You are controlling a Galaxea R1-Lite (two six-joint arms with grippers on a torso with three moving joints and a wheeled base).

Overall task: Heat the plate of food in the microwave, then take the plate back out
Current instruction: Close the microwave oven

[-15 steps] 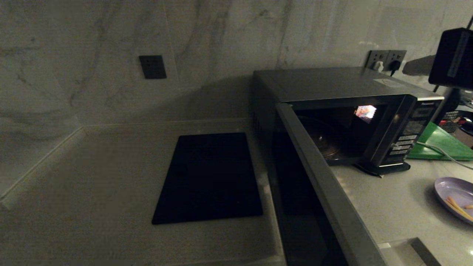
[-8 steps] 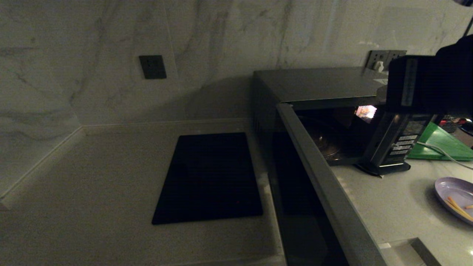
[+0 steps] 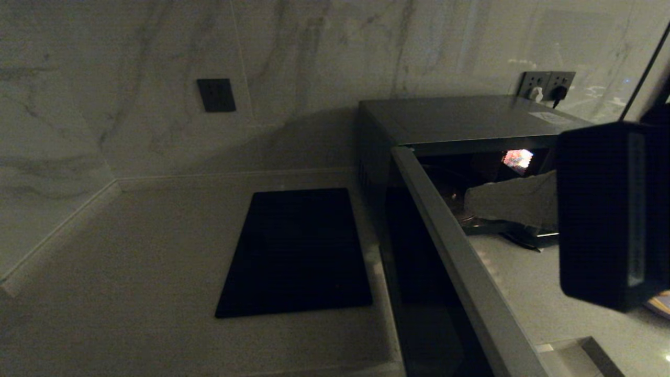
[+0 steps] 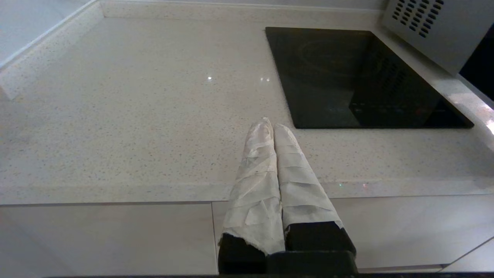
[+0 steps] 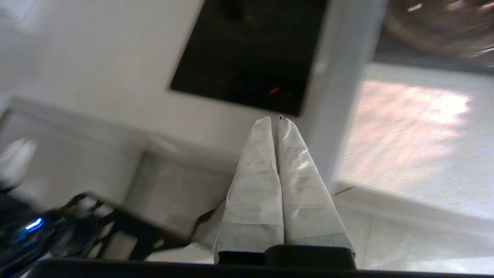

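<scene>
The microwave stands on the counter with its door swung open toward me. My right gripper is shut and empty. Its taped fingers point left across the open cavity, their tips close to the door's inner side. In the right wrist view the right gripper lies next to the pale door edge, with the glass turntable beyond. The plate of food is almost wholly hidden behind my right wrist. My left gripper is shut and empty over the counter's front edge.
A flat black cooktop is set into the counter left of the microwave, also in the left wrist view as the cooktop. Wall sockets sit behind the microwave. A dark switch plate is on the marble wall.
My right arm has come down from the upper right and swung in front of the microwave's button panel, now hiding the panel, the green board and most of the plate. The door stays open.
</scene>
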